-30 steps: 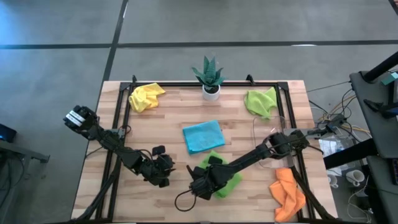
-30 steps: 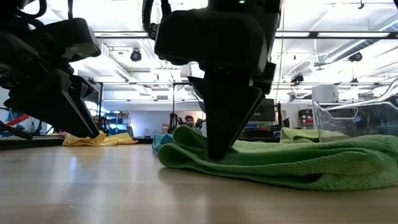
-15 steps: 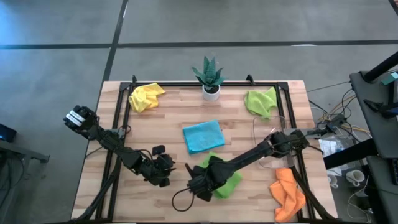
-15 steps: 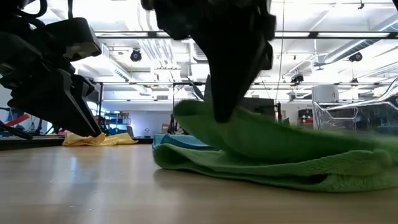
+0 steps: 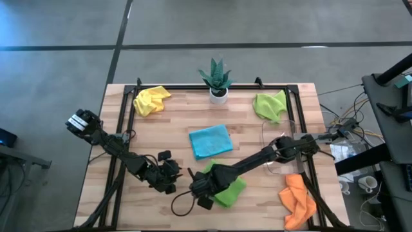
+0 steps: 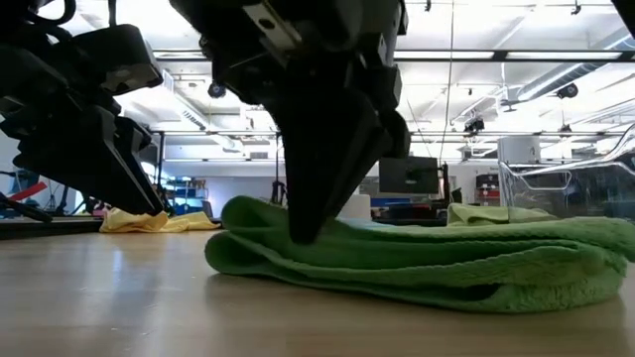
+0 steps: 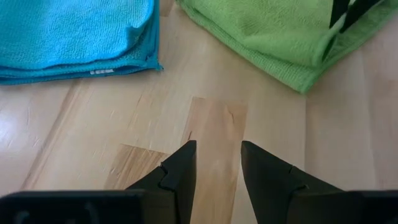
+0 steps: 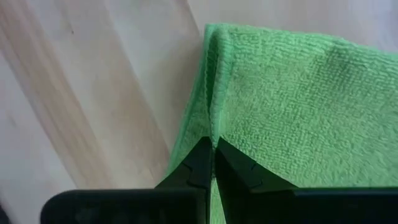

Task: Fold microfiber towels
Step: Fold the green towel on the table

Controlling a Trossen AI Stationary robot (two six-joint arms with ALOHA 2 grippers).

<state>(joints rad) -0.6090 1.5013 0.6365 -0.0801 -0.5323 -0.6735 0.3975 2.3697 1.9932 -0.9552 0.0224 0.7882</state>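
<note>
Nubby matt cloth lime green towel lies on a smooth, faintly glossy wooden table.

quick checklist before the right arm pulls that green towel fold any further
1. Right gripper shut on the green towel edge: ok.
2. Towel layers lying flat on the table, low view: no, raised and loosely looped at the gripper's end.
3. Left gripper open, holding nothing, clear of the towel: ok.
4. Blue towel folded and apart from the green one: ok.
5. Both layers pinched, not just the top: cannot tell.
6. Corners lined up under the arm: cannot tell.
</note>
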